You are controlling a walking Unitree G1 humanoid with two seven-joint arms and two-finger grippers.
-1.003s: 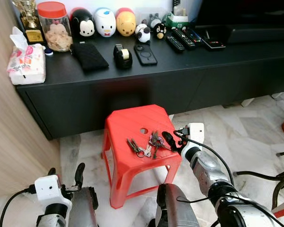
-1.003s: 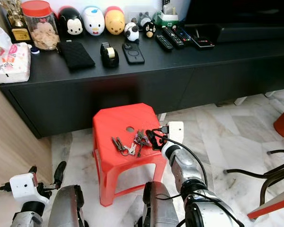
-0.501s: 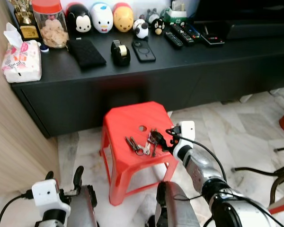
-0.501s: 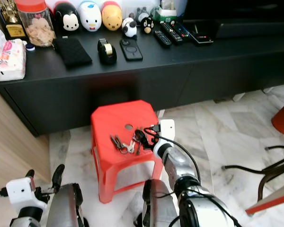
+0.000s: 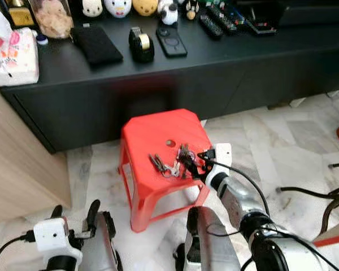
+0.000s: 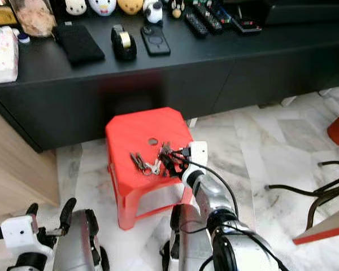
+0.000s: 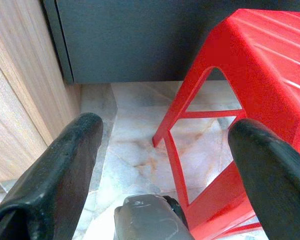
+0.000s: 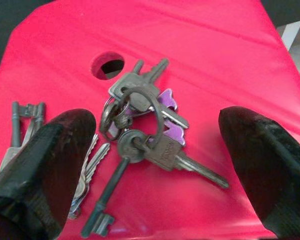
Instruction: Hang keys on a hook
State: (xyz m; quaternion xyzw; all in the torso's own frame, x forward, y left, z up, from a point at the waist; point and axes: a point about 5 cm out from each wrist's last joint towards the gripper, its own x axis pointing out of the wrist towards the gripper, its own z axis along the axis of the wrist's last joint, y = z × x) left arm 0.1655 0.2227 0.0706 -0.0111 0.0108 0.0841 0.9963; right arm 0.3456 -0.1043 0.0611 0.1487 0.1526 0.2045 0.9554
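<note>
The bunch of grey metal keys on a steel ring [image 8: 140,131] lies on the red plastic stool [image 5: 152,132]. The right claw [image 8: 150,165] has closed in, fingers apart astride it, ready to pinch. The left claw [image 7: 165,165] hangs spread.

A red stool [image 6: 137,135] stands on the pale marble floor [image 6: 260,152], just in front of a long black desk [image 6: 158,73]. A bunch of keys [image 6: 152,164] lies on top of the stool, near a small round hole [image 6: 152,141]. The right tool [image 6: 170,164] is at the keys, on the stool's right side. Its fingers stand apart. The left tool [image 6: 48,213] is low down by the floor, fingers apart. On the desk are a tape holder [image 6: 123,43], a phone [image 6: 155,40], a black pouch [image 6: 78,43] and remotes [image 6: 209,16].
</note>
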